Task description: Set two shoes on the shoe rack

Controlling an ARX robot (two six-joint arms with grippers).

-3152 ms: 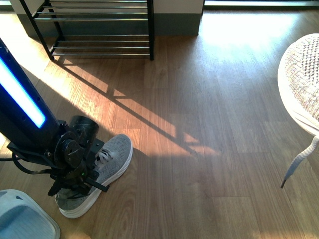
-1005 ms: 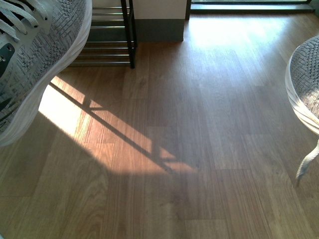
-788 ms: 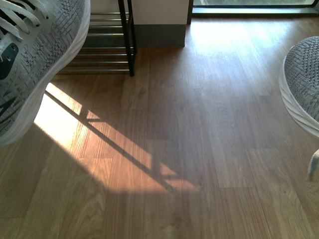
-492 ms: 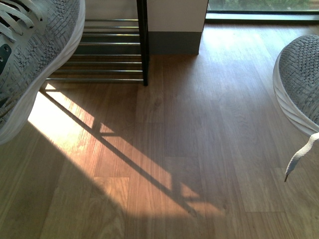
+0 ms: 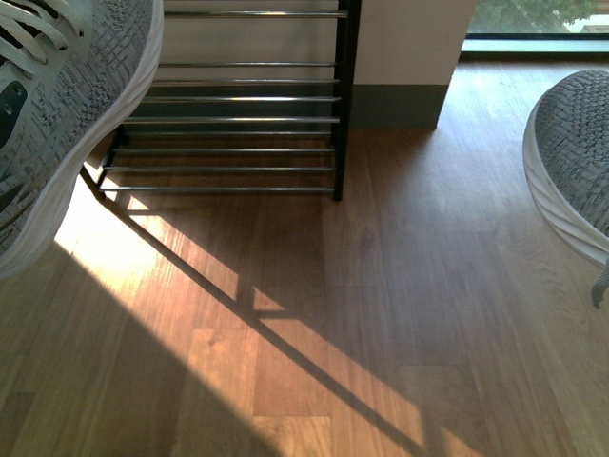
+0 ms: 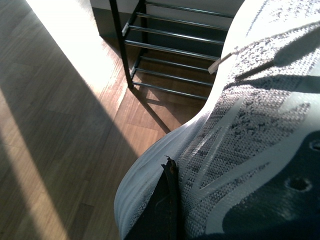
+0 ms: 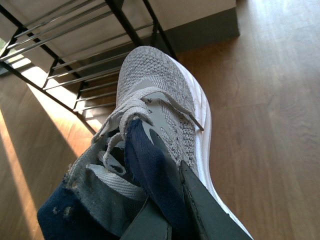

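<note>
Now, left tool point(image 6: 210, 215) clamps the left sneaker point(image 5: 67, 105) by its grey knit side; right tool point(image 7: 175, 212) pinches the right sneaker point(image 7: 160, 95) by its navy collar.

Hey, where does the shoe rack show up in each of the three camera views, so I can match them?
Front view: shoe rack along the top, left of centre, partly behind the left sneaker.
Left wrist view: rack at top middle, beyond that sneaker.
Right wrist view: rack across the upper left, beyond the right sneaker.
Shared landmark: sunlit floor patch at the rack's foot.
</note>
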